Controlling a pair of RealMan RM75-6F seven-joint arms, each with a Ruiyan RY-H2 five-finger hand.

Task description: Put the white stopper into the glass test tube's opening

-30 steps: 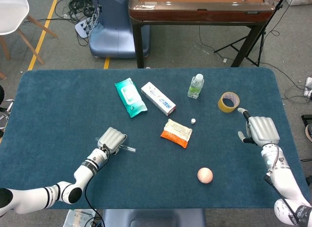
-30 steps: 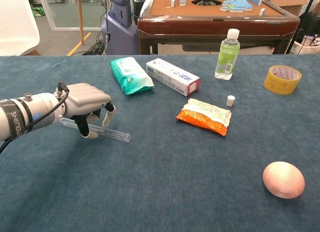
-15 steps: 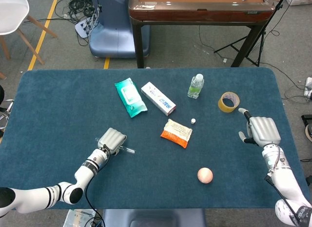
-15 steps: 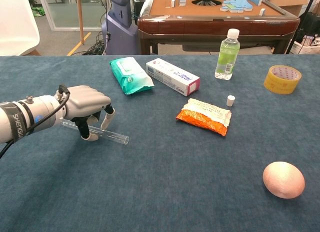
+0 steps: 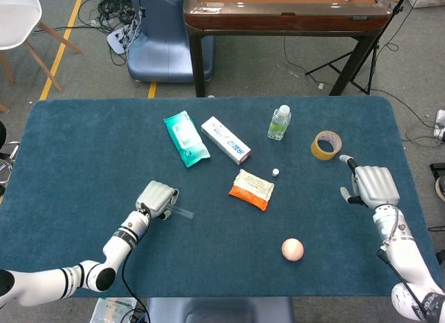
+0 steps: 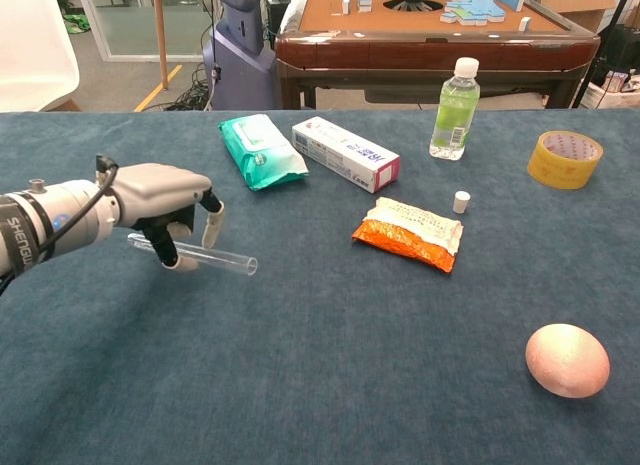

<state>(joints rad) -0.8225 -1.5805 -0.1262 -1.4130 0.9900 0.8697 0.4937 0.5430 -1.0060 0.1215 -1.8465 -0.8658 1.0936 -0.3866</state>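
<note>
The glass test tube (image 6: 222, 259) lies nearly level in the fingers of my left hand (image 6: 160, 198), its open end pointing right and its shaft just above the blue cloth. From the head view the tube (image 5: 183, 212) pokes out to the right of that left hand (image 5: 156, 198). The small white stopper (image 6: 461, 201) stands on the cloth right of the orange packet, far from the tube; the head view shows the stopper (image 5: 276, 172) mid-table. My right hand (image 5: 372, 186) rests near the right edge, holding nothing, out of the chest view.
On the blue table (image 5: 83, 142) lie a green wipes pack (image 5: 185, 137), a white box (image 5: 225, 139), a water bottle (image 5: 279, 123), a tape roll (image 5: 326, 144), an orange snack packet (image 5: 252, 189) and a pink egg (image 5: 293, 249).
My left hand has risen a little, taking the test tube up off the cloth. The right hand has stayed put.
</note>
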